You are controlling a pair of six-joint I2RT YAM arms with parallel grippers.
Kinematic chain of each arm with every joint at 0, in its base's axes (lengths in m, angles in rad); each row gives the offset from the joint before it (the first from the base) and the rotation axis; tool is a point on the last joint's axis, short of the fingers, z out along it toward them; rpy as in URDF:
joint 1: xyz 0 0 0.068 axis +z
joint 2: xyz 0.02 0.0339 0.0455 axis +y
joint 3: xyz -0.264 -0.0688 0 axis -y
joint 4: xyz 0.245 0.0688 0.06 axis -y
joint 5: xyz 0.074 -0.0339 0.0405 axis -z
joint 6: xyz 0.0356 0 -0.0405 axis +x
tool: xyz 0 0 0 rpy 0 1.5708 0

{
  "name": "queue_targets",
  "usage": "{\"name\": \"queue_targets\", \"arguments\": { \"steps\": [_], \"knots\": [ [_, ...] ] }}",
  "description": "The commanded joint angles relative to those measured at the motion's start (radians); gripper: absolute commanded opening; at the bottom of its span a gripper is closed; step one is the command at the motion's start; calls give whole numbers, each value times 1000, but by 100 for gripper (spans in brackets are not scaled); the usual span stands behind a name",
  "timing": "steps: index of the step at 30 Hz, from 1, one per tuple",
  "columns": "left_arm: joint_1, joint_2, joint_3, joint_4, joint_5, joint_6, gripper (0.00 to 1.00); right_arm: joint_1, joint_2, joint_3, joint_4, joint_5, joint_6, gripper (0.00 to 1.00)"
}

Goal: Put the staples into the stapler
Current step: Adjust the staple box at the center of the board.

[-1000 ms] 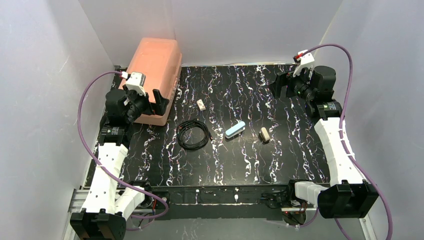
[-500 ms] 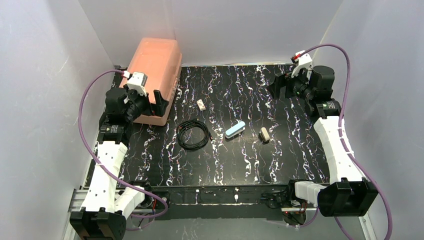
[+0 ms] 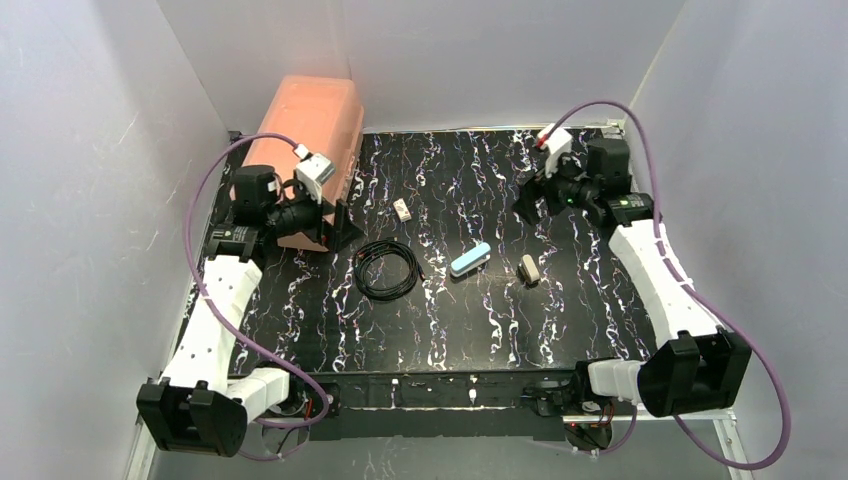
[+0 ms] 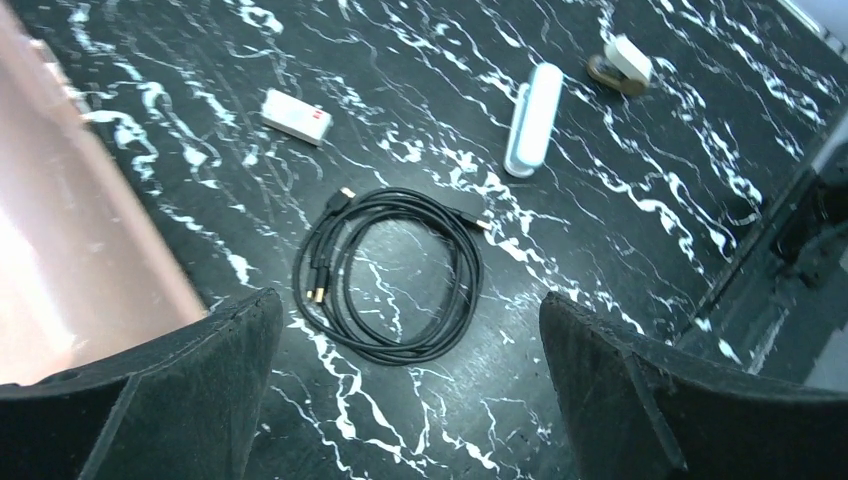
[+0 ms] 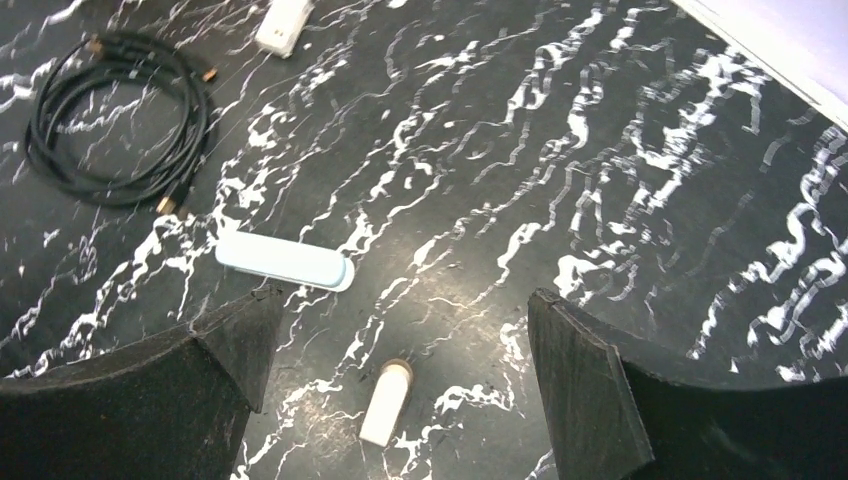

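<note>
Starting at the near edge of the table [image 3: 560,330], where both arm bases are bolted, the black, white-veined surface carries its first things around the middle. A coiled black cable [image 3: 388,270] lies left of centre, the light-blue stapler [image 3: 470,259] is just right of it, and a small tan-and-cream object is a little further right. The stapler lies flat and slanted, its right end turned toward the far edge. It touches neither the cable nor the staples, and no finger is on it. The tan-and-cream object lies near the stapler's right end but apart from it. Beyond the cable, toward the far edge, sit the staples, a small white block [image 3: 402,209] with a red mark. The left gripper [image 3: 338,225] hangs over the left side, just beside the near right corner of a salmon-pink box [image 3: 305,140] that fills the far left corner. Its jaws stand wide with nothing between them. The right gripper [image 3: 530,200] hovers over the far right part of the surface, beyond the tan-and-cream object, with its jaws likewise spread wide and empty.
</note>
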Motion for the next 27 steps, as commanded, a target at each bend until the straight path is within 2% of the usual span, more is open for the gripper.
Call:
{"name": "queue_targets", "arguments": {
  "steps": [1, 4, 9, 12, 16, 23, 27],
  "knots": [
    [-87, 25, 12, -69, -7, 83, 99, 129, 37, -26, -49, 59, -136, 99],
    [-146, 64, -3, -22, -99, 50, 98, 201, 73, -54, -27, 126, -159, 99],
    [-200, 185, 14, 114, -248, -115, 96, 227, 124, -95, 66, 106, -83, 99],
    [-225, 318, 90, 137, -360, -238, 90, 228, 136, -106, 90, 102, -54, 99],
    [-265, 538, 241, 69, -516, -387, 80, 227, 107, -140, 105, 112, -46, 99],
    [-333, 822, 477, -26, -722, -529, 79, 227, 57, -198, 120, 135, -45, 99],
    [-338, 967, 619, -111, -789, -635, 82, 227, 50, -213, 123, 133, -44, 99]
  ]
}}
